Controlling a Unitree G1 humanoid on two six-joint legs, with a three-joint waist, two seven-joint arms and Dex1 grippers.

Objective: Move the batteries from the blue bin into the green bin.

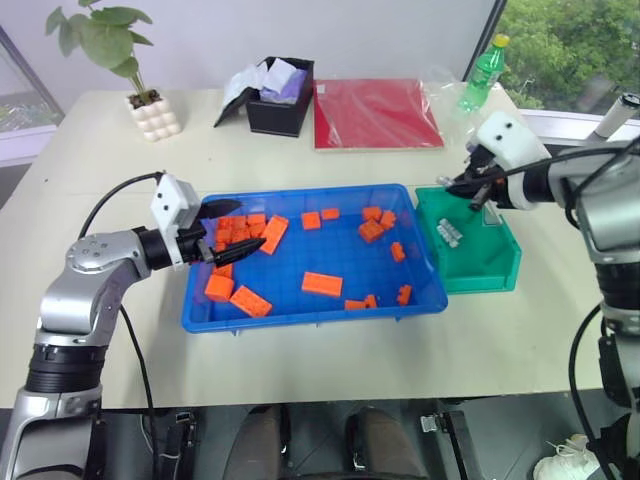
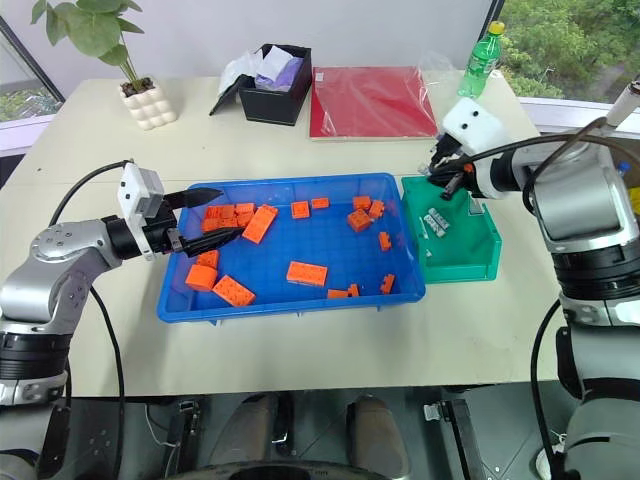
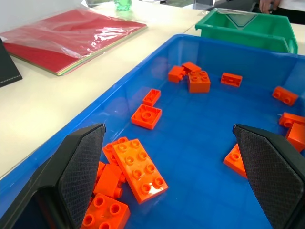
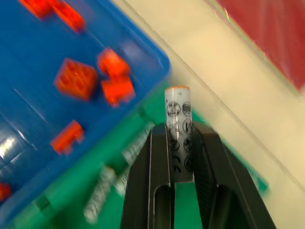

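Right tool (image 1: pixel 470 186) clamps a battery (image 4: pixel 178 125) above the green bin (image 1: pixel 495 262), probably over its far end, beside batteries (image 1: pixel 451 236) already delivered; next: open. Left tool (image 1: pixel 222 232) gapes, empty, over the blue bin (image 1: pixel 300 318).

— Where are the two head views looking from?
— Both are looking forward and down over the table (image 1: pixel 330 370), from above its near edge, sharing the blue bin (image 1: pixel 300 315) and green bin (image 1: pixel 490 275).
— And the wrist views?
— The left one is sitting low at the blue bin's left edge, facing across it; the right one is hovering close, looking down at the green bin's edge.
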